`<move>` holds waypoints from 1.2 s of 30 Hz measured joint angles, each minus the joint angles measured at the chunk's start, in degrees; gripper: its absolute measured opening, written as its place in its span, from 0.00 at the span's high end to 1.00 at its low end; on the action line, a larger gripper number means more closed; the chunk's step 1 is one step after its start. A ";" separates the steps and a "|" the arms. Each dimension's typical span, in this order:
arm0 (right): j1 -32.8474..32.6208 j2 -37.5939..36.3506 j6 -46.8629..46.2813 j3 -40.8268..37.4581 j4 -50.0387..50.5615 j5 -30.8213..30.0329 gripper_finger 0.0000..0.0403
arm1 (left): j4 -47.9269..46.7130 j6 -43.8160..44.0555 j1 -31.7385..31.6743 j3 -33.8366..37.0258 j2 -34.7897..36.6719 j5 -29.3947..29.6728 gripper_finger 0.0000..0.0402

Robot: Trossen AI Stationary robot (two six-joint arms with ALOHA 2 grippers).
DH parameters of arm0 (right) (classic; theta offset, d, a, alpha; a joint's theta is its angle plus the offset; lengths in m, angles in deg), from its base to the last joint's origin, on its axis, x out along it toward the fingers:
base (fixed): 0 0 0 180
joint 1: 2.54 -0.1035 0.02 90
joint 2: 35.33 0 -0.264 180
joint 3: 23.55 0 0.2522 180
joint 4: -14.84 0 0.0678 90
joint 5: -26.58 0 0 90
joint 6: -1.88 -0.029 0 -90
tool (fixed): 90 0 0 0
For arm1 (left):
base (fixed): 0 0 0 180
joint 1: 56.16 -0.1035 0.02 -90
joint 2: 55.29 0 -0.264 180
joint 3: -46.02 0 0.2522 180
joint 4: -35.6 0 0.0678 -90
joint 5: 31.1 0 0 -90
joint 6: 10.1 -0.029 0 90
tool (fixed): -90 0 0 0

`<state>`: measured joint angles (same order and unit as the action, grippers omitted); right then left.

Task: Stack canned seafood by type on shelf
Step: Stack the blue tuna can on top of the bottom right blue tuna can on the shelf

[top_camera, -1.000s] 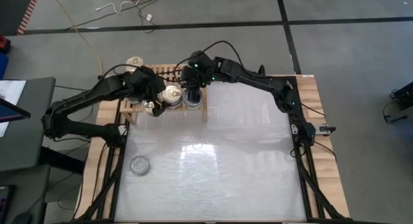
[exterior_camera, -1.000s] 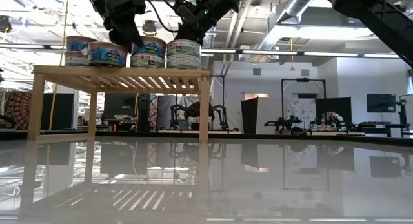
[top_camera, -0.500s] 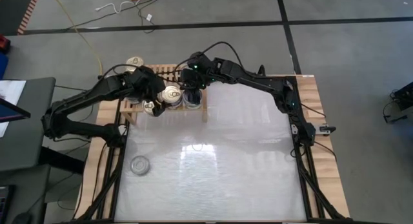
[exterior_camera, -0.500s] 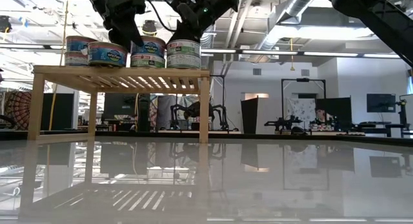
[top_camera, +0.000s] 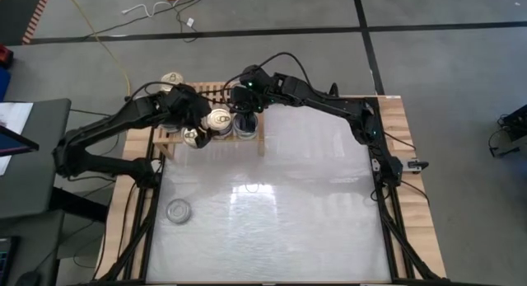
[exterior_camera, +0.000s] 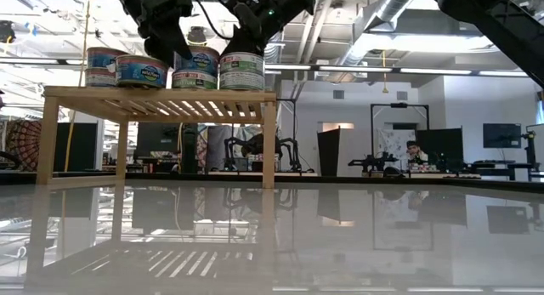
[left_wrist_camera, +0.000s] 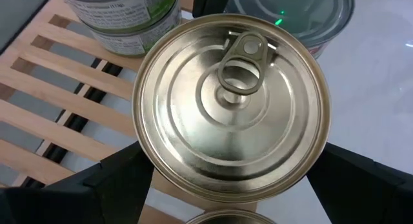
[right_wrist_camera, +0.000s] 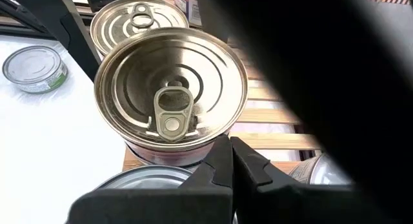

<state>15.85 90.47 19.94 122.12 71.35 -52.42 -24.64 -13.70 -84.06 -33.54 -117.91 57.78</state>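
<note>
The light-wood shelf point(top_camera: 216, 95) point(exterior_camera: 161, 95) carries several cans. A gold-topped can point(top_camera: 220, 119) point(left_wrist_camera: 229, 101) stands upright on top of another can. My left gripper point(left_wrist_camera: 229, 153) point(exterior_camera: 180, 47) is open, one finger on each side of this can. To its right stands a silver-topped, green-labelled can point(top_camera: 244, 126) point(exterior_camera: 241, 70). My right gripper point(right_wrist_camera: 229, 150) point(exterior_camera: 231, 44) is shut, its tips low between these two cans. A second gold-topped can point(top_camera: 195, 136) stands nearer the front. More cans point(top_camera: 172, 78) stand at the shelf's far left. My left gripper has its fingers point(left_wrist_camera: 116, 179) by two opposite sides of the gold-topped can, slanting down from the table's left. The can's rim hides the fingertips, so I cannot tell whether they touch. My right gripper's shut tips slant down beside this can's wall point(right_wrist_camera: 213, 137); I cannot tell whether they touch.
One silver-topped can point(top_camera: 178, 210) point(right_wrist_camera: 35, 68) lies alone on the white tabletop at the near left. Two green-labelled cans point(left_wrist_camera: 122, 17) stand stacked on the slats behind the gold-topped can. The white tabletop point(top_camera: 280, 203) stretches in front of the shelf.
</note>
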 joint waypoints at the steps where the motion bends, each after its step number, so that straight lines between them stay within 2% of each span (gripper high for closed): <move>1: 0.00 0.00 0.00 0.00 0.02 0.02 0.96 | 0.13 0.00 0.00 0.00 0.19 -0.02 0.09; 15: -1.45 0.00 -0.15 0.00 -3.17 0.85 0.96 | -0.64 2.24 0.02 0.00 4.17 0.00 0.09; 28: -4.35 0.15 -0.31 0.00 -8.07 0.81 0.96 | -7.57 5.86 0.49 0.00 8.44 -0.36 0.09; 36: -5.70 1.18 -2.36 0.09 -10.50 1.09 0.96 | -10.99 6.60 0.61 0.00 10.50 2.31 0.09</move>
<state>10.15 91.65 17.58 122.21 60.85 -51.33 -35.63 -7.09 -83.45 -33.54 -107.41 60.09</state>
